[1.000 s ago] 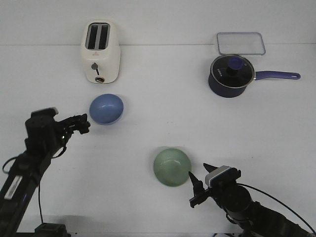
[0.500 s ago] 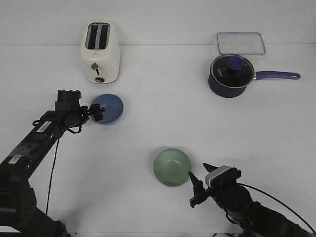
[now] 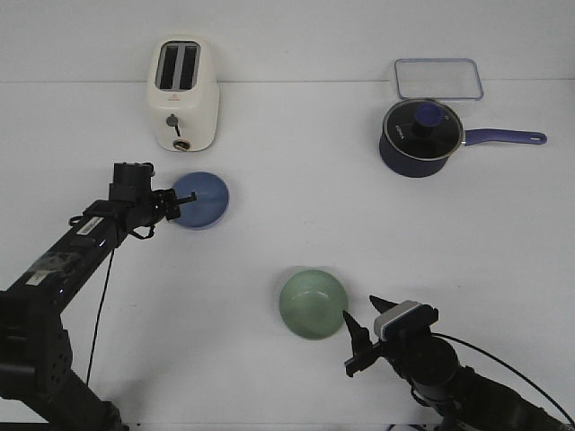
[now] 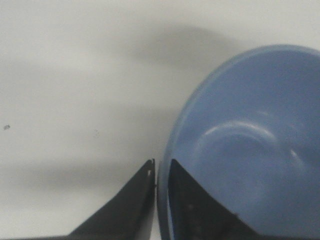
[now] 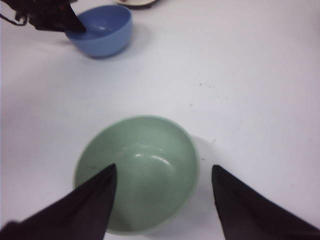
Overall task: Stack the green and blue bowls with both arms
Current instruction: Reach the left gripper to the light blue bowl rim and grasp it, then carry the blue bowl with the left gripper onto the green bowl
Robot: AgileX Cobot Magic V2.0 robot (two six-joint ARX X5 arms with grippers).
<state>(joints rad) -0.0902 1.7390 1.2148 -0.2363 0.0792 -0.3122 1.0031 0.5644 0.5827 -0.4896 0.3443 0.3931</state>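
Observation:
The blue bowl sits on the white table left of centre. My left gripper is shut on its left rim, one finger inside and one outside, as the left wrist view shows on the blue bowl with the gripper. The green bowl sits near the front centre. My right gripper is open just right of it, well above the table. In the right wrist view the green bowl lies between the spread fingers of the right gripper, one finger over the bowl's inside and one outside its rim.
A cream toaster stands at the back left, behind the blue bowl. A dark navy saucepan with lid and long handle is at the back right, with a clear lidded container behind it.
My left arm reached forward to the blue bowl, and its gripper closed on the bowl's left rim. The bowl shifted slightly right. The right arm has not moved.

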